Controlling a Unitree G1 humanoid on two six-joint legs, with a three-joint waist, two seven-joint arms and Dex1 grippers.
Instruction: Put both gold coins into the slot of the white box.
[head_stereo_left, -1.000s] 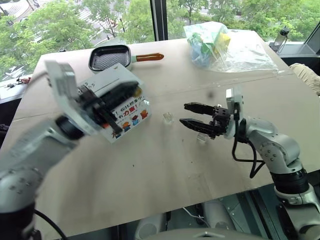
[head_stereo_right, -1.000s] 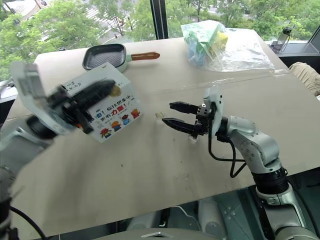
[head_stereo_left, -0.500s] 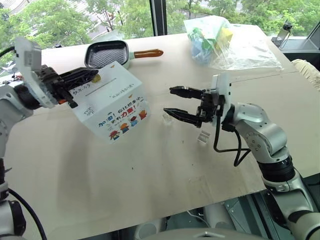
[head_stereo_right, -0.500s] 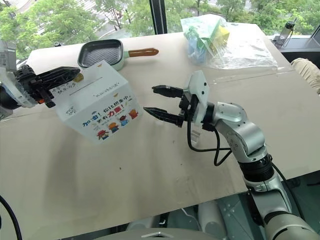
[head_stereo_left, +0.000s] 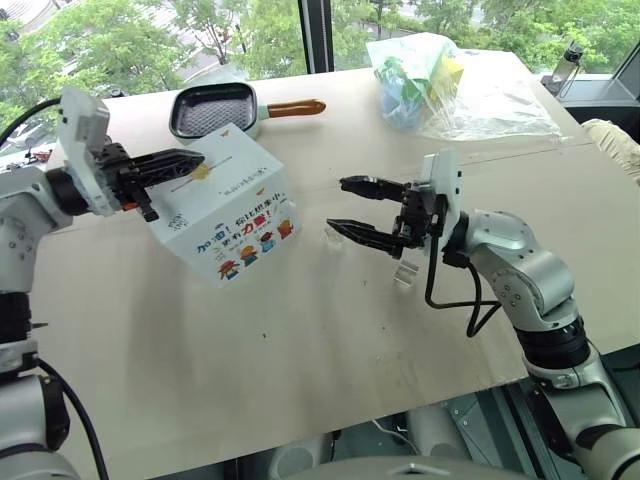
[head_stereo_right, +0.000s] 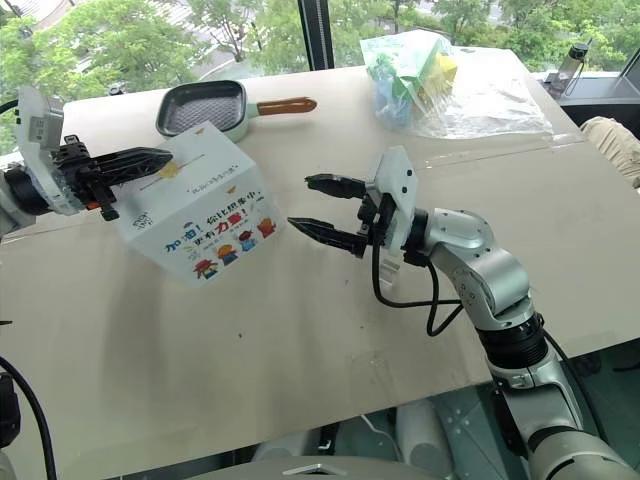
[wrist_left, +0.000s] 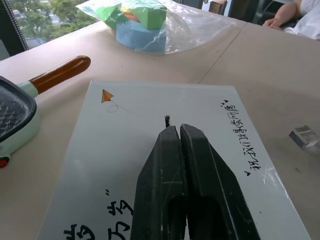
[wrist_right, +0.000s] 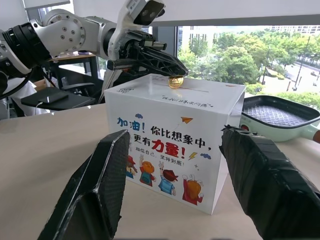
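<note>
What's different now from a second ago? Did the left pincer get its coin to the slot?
The left pincer has swung from in front of the white box to its top, shut on a gold coin that now stands at the slot, not yet through. The right pincer stays open, empty, beside the box. Box and pan unmoved.

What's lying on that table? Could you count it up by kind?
white box: 1
gold coin, on the box top: 1
pan: 1
bag of coloured blocks: 1
clear pieces: 2
Total: 6
</note>
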